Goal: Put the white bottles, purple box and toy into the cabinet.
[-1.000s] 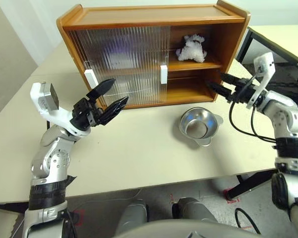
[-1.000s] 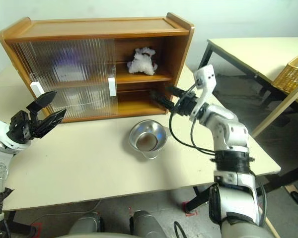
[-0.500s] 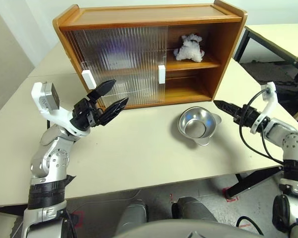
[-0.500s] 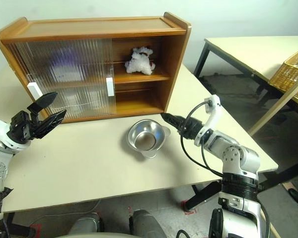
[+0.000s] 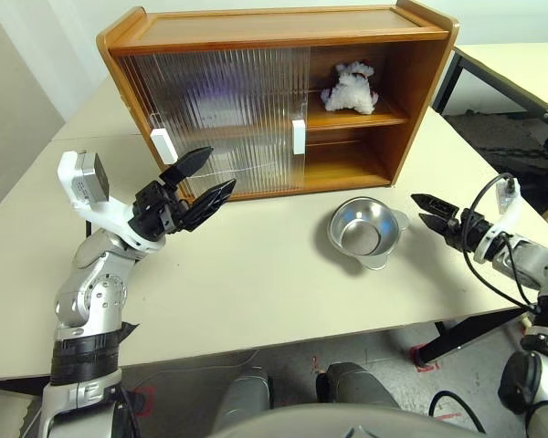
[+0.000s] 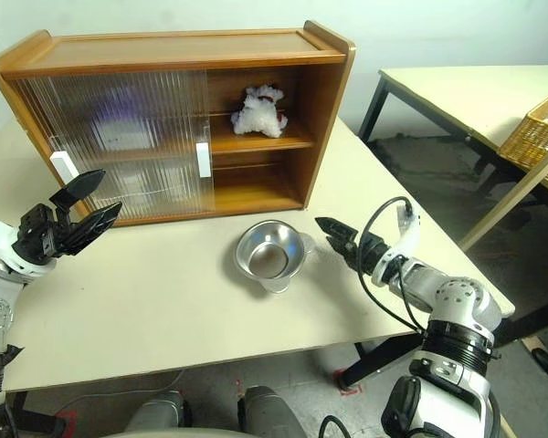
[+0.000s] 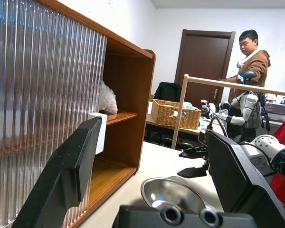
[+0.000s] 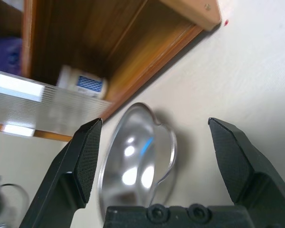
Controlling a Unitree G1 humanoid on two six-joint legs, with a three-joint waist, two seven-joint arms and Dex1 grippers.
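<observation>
so there's a plain cream-coloured table (image 5: 256,265) with a big honey-brown wooden cabinet (image 5: 274,36) on it, shiny silver metal bowl (image 5: 365,230) just in front

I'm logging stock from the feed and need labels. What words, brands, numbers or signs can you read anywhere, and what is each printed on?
No text can be read in these views.
White jar with a blue-printed label, inside the honey-brown wooden cabinet behind its ribbed sliding door: print too blurred to read.
Purple shape deep in the cabinet: no legible marking.
Silver metal bowl and fluffy white plush toy: no print visible.
</observation>
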